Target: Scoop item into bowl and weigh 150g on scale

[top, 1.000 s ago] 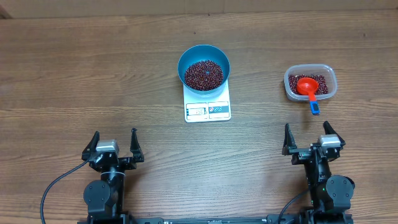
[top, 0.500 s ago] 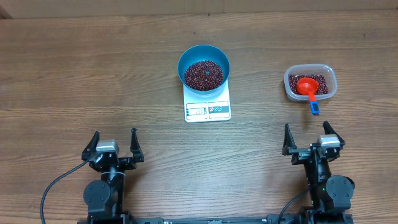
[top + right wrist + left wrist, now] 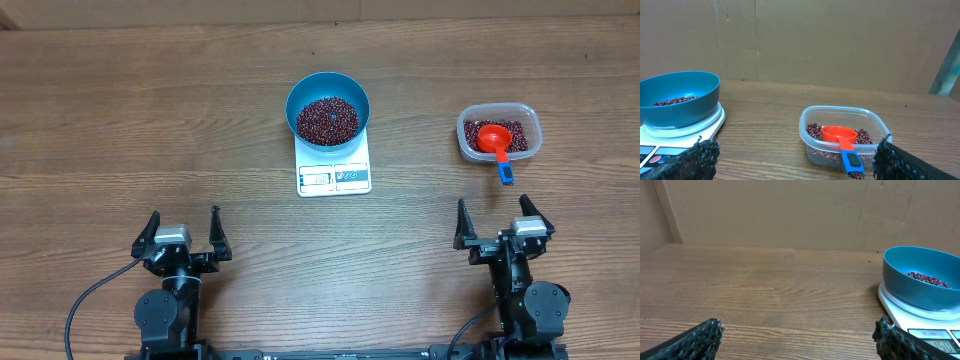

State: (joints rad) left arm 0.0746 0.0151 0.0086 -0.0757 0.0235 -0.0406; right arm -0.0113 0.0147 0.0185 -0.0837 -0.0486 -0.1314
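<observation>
We find the scoop (image 3: 497,145) straight ahead of our right jaws, handle pointing back at them; both pairs gape wide, empty.

The left arm (image 3: 168,300) and right arm (image 3: 528,300) are black with grey wrist blocks (image 3: 172,236), knobbly black fingers (image 3: 692,342) and black cables (image 3: 84,302).

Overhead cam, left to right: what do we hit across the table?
left gripper → bowl of beans sitting on the scale → tub with the scoop in it. The right gripper is left out: it lines up with the tub, nearer the camera's bottom edge.
</observation>
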